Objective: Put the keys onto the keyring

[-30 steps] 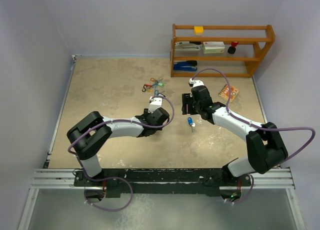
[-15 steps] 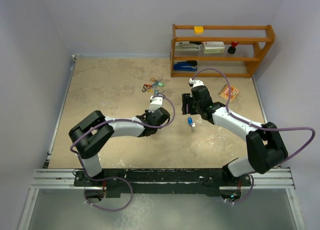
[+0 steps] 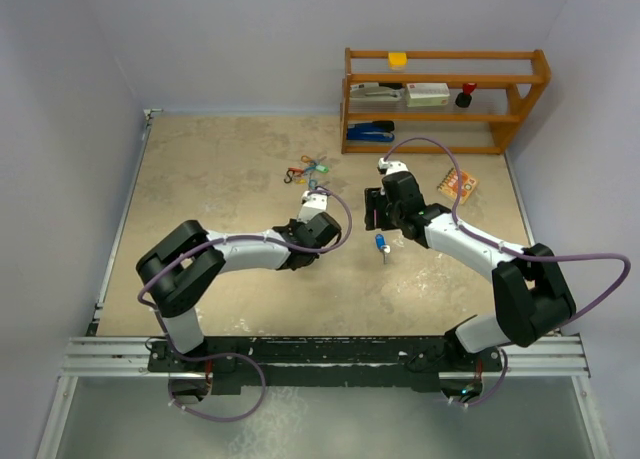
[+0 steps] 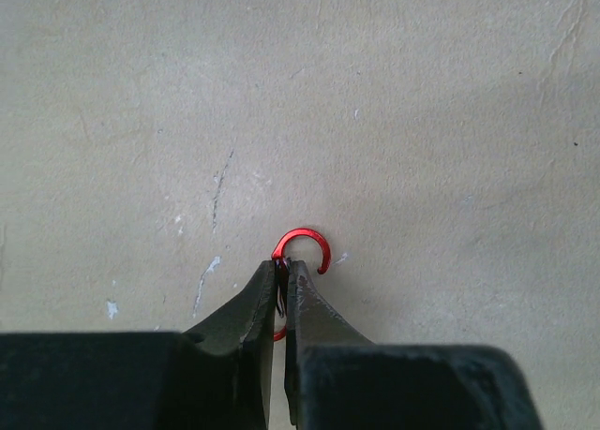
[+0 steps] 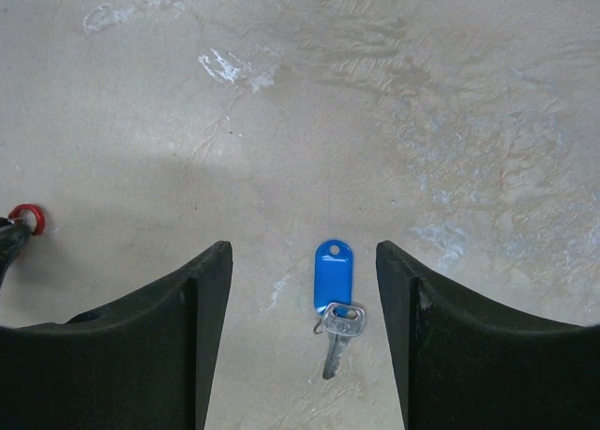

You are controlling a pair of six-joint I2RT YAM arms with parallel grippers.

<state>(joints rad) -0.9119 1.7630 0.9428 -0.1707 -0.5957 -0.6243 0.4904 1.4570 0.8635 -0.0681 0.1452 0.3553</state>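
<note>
**Left gripper closed on red clip**

Over the last second the left gripper (image 4: 283, 282) went from part-open to fully closed. Its jaws now pinch the red clip (image 4: 302, 245) at one end of its curved hook. Overhead, the left wrist appears to have shifted slightly rightward, though the displacement is small and hard to confirm.

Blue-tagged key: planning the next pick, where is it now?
In the right wrist view, the blue-tagged key lies on the table, framed by the open right pincer.
</note>
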